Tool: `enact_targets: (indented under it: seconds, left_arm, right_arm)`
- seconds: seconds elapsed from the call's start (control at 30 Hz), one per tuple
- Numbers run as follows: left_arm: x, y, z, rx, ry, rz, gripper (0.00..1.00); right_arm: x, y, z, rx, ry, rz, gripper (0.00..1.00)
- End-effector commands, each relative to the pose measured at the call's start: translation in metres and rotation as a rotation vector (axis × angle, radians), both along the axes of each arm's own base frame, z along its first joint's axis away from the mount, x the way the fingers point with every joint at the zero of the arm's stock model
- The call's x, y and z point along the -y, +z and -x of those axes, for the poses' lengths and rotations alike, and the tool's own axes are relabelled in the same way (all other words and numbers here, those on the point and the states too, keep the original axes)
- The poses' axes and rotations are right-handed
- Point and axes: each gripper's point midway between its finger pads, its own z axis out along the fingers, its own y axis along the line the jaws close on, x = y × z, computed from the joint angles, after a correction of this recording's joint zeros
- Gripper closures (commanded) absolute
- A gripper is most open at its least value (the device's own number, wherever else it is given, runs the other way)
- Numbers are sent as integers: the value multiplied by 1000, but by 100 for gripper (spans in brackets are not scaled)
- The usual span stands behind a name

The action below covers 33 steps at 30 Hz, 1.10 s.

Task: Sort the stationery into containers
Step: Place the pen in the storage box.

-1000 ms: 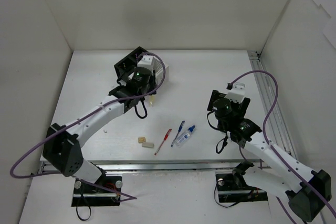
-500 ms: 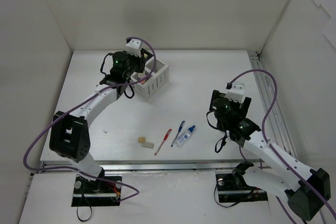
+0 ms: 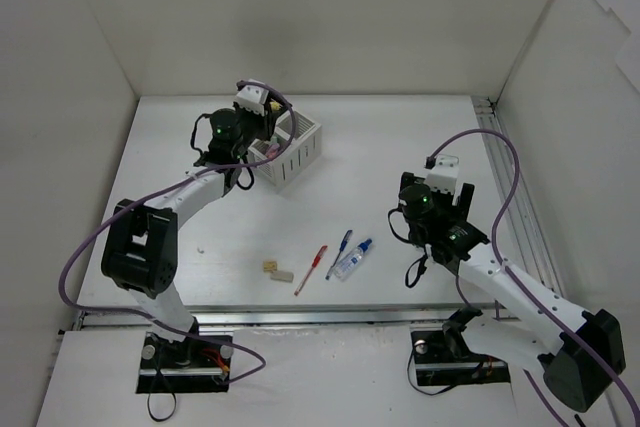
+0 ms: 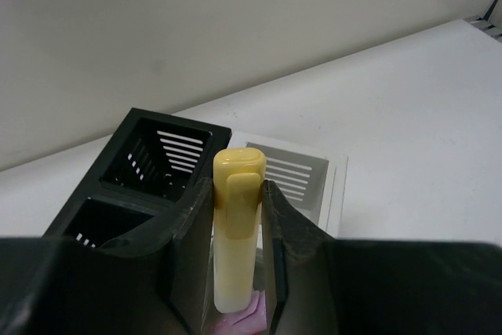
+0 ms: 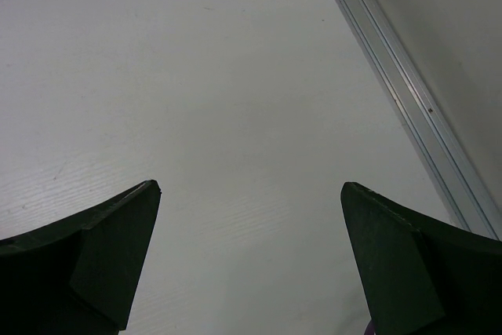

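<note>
My left gripper (image 3: 262,140) is shut on a yellow marker (image 4: 235,233) and holds it upright. It hangs above the seam between the black box (image 4: 154,164) and the white slatted box (image 3: 296,152), which also shows in the left wrist view (image 4: 302,174). A pink item (image 4: 245,321) lies just below the marker. A red pen (image 3: 311,269), a blue pen (image 3: 341,252), a clear blue-capped bottle (image 3: 352,260) and two beige erasers (image 3: 276,271) lie on the table near the front. My right gripper (image 3: 432,199) is open and empty over bare table (image 5: 251,115).
A metal rail (image 3: 510,187) runs along the table's right edge and shows in the right wrist view (image 5: 408,100). White walls enclose the table on three sides. A small white speck (image 3: 201,245) lies at the front left.
My left arm swung left and back with the yellow marker, uncovering the white box. The right arm shifted only slightly.
</note>
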Motion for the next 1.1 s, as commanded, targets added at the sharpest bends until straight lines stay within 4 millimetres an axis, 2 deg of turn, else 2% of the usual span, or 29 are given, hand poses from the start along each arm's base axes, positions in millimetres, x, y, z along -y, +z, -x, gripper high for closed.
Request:
enact_targets:
  seconds: [0.0, 0.07, 0.1, 0.47, 0.5, 0.6, 0.7, 0.73, 0.77, 0.8, 0.9, 1.0, 1.07]
  left_arm:
    - [6, 38, -2, 136, -27, 70, 100]
    - [6, 31, -2, 123, -28, 72, 100]
    - [4, 21, 0, 105, -16, 72, 100]
    - [-2, -6, 19, 70, -6, 127, 100]
    - [-2, -10, 21, 61, -6, 129, 96]
    - [-5, -6, 25, 63, 3, 136, 84]
    - [-5, 0, 30, 67, -6, 123, 56]
    - [-5, 4, 32, 73, -9, 125, 41]
    - [-5, 7, 34, 77, -14, 123, 36]
    - [-5, 6, 36, 70, -16, 117, 26]
    - [-7, 22, 45, 97, -23, 117, 19]
    - [-9, 33, 55, 106, -29, 115, 0]
    - [-7, 37, 61, 105, -37, 113, 0]
  right_arm:
    - [4, 28, -8, 79, -47, -13, 2]
    - [6, 27, -6, 81, -49, -13, 2]
    - [5, 29, -6, 85, -45, -16, 2]
    - [5, 24, -5, 74, -39, -22, 2]
    - [5, 25, -5, 77, -37, -25, 2]
    - [4, 27, -4, 85, -27, -41, 2]
    - [2, 27, -3, 88, -13, -59, 2]
    - [1, 26, -2, 86, -6, -64, 2]
    - [0, 26, -1, 90, 0, -74, 2]
    - [-1, 26, -1, 88, 12, -81, 2]
    - [-6, 26, 1, 85, 43, -98, 2]
    - [-9, 27, 1, 83, 67, -106, 2]
    - [-13, 27, 2, 82, 89, -119, 2]
